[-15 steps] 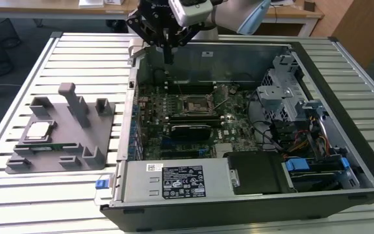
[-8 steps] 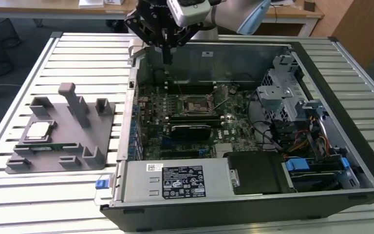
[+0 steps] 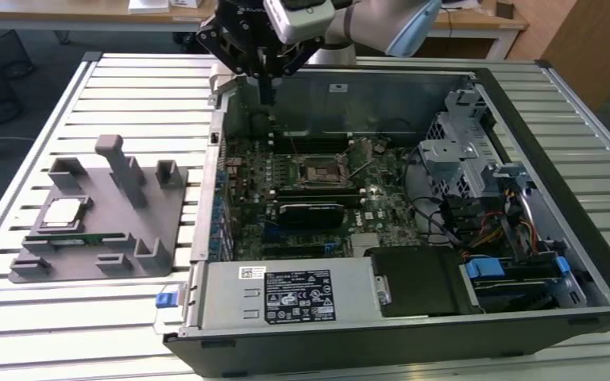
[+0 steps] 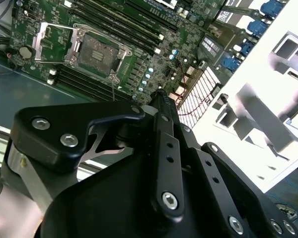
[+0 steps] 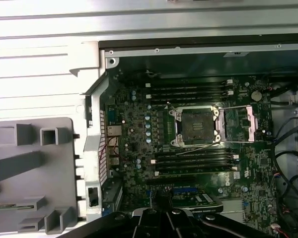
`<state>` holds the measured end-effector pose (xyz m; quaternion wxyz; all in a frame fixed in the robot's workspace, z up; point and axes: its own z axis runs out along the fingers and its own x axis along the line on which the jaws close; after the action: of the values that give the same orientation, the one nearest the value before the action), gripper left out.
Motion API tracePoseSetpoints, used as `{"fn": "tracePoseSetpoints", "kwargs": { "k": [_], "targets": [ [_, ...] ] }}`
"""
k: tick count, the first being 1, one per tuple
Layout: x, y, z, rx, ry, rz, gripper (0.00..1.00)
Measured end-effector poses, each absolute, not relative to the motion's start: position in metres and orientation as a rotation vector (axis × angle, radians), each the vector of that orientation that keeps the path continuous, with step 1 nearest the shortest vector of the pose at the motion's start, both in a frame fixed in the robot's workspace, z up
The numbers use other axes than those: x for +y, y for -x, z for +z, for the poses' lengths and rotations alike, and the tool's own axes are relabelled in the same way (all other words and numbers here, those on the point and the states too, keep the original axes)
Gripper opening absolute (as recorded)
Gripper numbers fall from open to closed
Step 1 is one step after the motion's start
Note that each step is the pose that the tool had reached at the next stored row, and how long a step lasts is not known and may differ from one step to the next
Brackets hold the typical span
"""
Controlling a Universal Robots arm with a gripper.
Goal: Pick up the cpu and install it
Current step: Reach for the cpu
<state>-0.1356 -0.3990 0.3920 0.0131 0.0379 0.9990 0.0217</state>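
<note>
Gripper (image 3: 268, 95) hanging over the inside of the computer case (image 3: 411, 349), clenched on nothing. Cpu (image 3: 63, 211) lying flat on the grey stand (image 3: 83, 266) outside, well apart. Socket (image 3: 319, 169) standing open, likely awaiting it.

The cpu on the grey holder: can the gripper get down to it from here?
Probably yes. The cpu lies uncovered on the grey holder, its posts beside it, not over it. The gripper hangs above the board inside the computer case, with open air between.
</note>
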Motion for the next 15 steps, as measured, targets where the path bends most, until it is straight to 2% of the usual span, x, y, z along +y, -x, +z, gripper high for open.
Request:
{"fn": "tracePoseSetpoints", "kwargs": {
  "k": [15],
  "targets": [
    [-0.399, 0.152, 0.391, 3.112, -0.118, 0.068, 0.11]
  ]
}}
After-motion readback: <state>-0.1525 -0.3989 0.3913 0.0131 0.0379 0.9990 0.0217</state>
